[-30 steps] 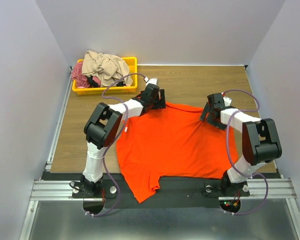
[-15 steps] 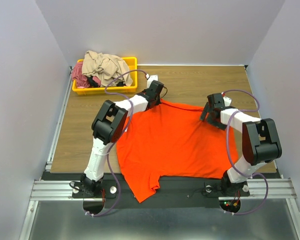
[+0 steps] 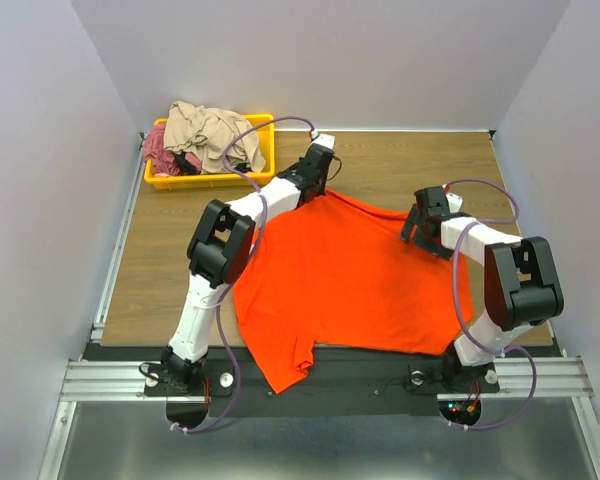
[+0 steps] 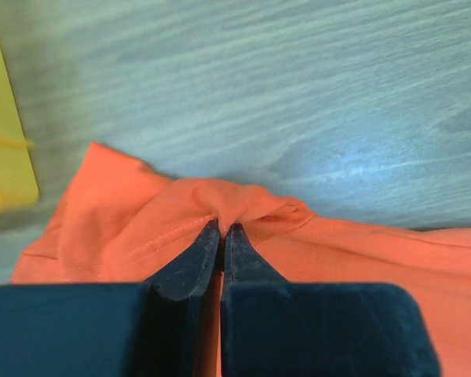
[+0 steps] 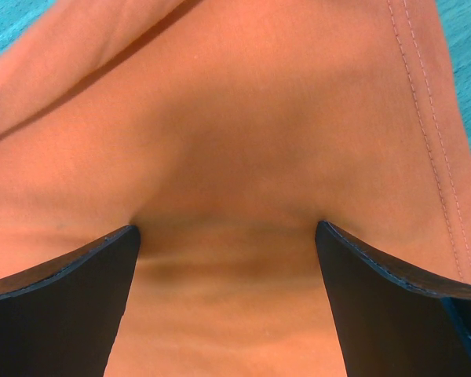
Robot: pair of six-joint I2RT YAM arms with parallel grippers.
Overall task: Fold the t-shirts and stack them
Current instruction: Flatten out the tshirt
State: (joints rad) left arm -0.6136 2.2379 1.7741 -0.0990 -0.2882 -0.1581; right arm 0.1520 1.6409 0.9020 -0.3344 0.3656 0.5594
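I count one orange stitched-hem t-shirt [image 3: 350,280] lying on the wood-grain worktop [image 3: 400,165]. My left pincer [image 4: 222,228] pinches its puckered edge, and my right pincer [image 5: 228,232] sits spread, tips on cloth.

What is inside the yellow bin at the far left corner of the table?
The yellow bin holds a crumpled beige garment on top and a pink garment at its left end. Whatever lies under them, and the bin's floor, is covered.

Bare table [image 3: 420,165] beyond shirt [image 3: 350,280], bin [image 3: 210,181] far left
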